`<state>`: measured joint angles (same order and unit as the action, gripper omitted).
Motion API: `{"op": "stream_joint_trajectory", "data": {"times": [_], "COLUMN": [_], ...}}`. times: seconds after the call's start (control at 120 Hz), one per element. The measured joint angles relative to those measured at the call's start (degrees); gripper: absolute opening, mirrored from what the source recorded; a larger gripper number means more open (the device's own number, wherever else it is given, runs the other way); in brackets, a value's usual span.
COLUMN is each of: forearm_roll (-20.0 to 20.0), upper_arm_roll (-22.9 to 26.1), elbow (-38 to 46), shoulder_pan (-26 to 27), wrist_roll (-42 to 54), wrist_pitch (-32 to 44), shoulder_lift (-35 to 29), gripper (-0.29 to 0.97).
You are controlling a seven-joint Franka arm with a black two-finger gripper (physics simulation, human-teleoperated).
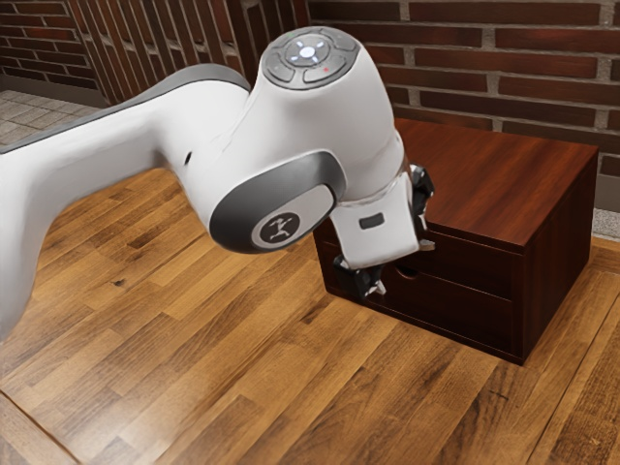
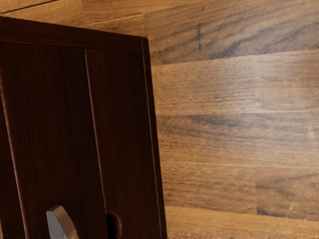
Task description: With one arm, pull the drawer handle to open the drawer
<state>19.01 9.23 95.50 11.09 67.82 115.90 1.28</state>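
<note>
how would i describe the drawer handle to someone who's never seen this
Find the dark red-brown wooden cabinet in front of the brick wall. Its front face, next to the white robot arm, has two flat drawer panels. The handle is the small curved silver-grey metal piece sticking out from the upper one, near the rounded notch at their seam.
</note>
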Motion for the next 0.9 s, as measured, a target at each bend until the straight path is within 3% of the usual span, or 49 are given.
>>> {"op": "stream_joint_trajectory", "data": {"times": [0.375, 0.9], "forearm_roll": [3.45, 5.45], "upper_arm_roll": [-0.09, -0.18], "elbow": [1.62, 1.59], "shoulder_pan": [-3.07, -3.23], "wrist_roll": [-0.06, -0.4], "wrist_pitch": [2.54, 4.57], "shoulder_lift": [1.66, 4.2], "gripper": [0.68, 0.68]}}
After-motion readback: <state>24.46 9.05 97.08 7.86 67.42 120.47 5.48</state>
